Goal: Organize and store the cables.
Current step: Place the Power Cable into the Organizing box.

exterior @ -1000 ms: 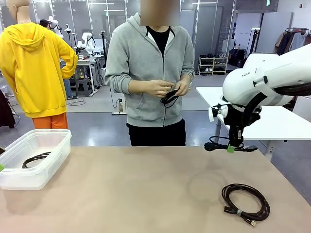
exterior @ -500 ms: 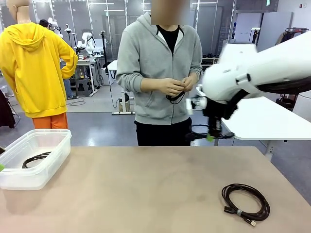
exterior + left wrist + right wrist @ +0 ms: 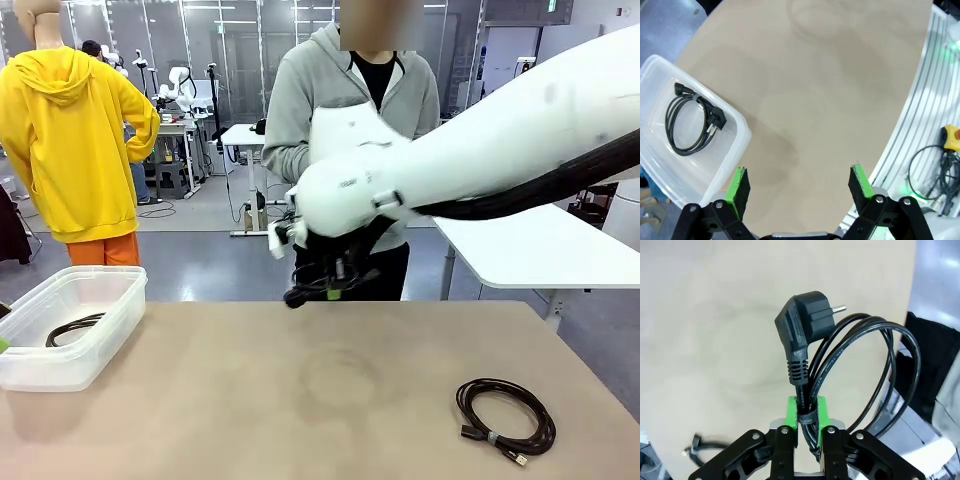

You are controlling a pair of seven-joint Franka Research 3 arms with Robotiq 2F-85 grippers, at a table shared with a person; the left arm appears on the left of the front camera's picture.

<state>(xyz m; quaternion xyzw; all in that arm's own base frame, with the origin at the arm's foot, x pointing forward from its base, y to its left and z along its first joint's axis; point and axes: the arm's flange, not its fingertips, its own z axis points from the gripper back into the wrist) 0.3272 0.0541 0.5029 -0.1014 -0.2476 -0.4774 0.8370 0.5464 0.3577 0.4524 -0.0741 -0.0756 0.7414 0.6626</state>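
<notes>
from the front view my right arm sweeps across the middle of the frame. the right gripper [image 3: 335, 280] hangs above the far edge of the table [image 3: 300, 400], in front of the person [image 3: 330, 70] in a grey hoodie. from this angle what it carries is just a dark bundle under the wrist.

the right wrist view gives me the detail. the green pads [image 3: 821, 407] are pressed together on a black coil [image 3: 875, 360], pinching it where a black strap [image 3: 806, 418] binds the strands. the angled plug [image 3: 807, 325], with its round pin, stands up just above the pads, and the loops bulge out to one side. behind it is bare tabletop. a short bit of cord shows at the bottom corner, too little for me to say which cable it is.

the front view also gives me a second coil [image 3: 505, 415], lying flat on the table toward the robot's right, well apart from the gripper, with its plug ends on the near side. at the left edge sits a clear plastic container [image 3: 100, 275] with a third coil [image 3: 72, 328] inside.

the left wrist view looks down into that container from above. the third coil lies flat on its bottom with its plugs resting on the loops. the left gripper [image 3: 800, 182] has its fingers spread wide with nothing between them, and it hovers over the table just beside the container's rim.
</notes>
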